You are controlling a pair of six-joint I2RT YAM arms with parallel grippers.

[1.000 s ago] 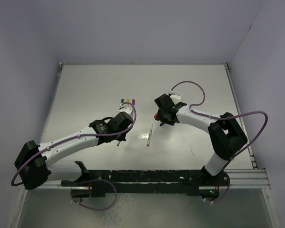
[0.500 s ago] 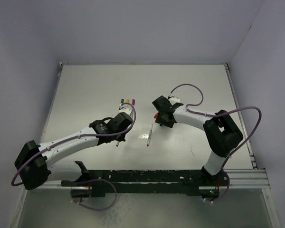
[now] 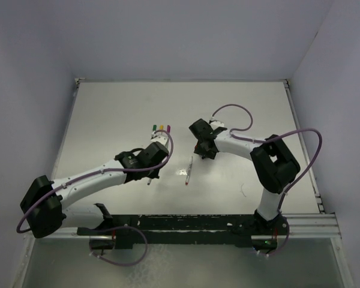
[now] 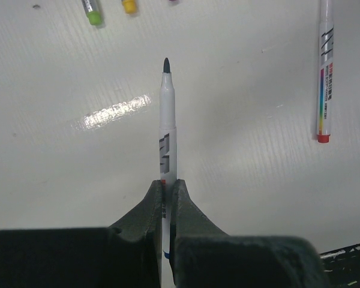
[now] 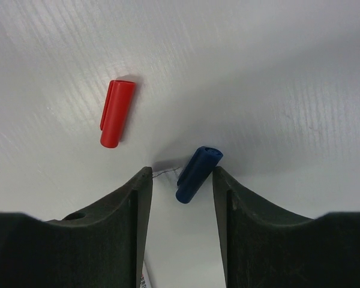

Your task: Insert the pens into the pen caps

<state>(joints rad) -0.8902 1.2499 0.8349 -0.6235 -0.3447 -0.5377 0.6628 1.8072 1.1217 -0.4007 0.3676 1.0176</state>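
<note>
Left fingers [image 4: 147, 210]: clamped on your dark-tipped pen [image 4: 167, 138], tip forward for capping. Right fingers [image 5: 123, 210]: apart, straddling the blue cap [image 5: 197, 174] on the tabletop [image 5: 258, 72], placed to close; red cap [image 5: 116, 122] beside.

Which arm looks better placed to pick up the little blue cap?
Right: the right tool stands open around the small blue plastic cap; the left tool is shut on a thin grey-white marker pen.

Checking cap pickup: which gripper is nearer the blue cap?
Right. The right gripper has its open jaws on either side of the blue cap. The left gripper is well off to the left, shut on a pen.
</note>
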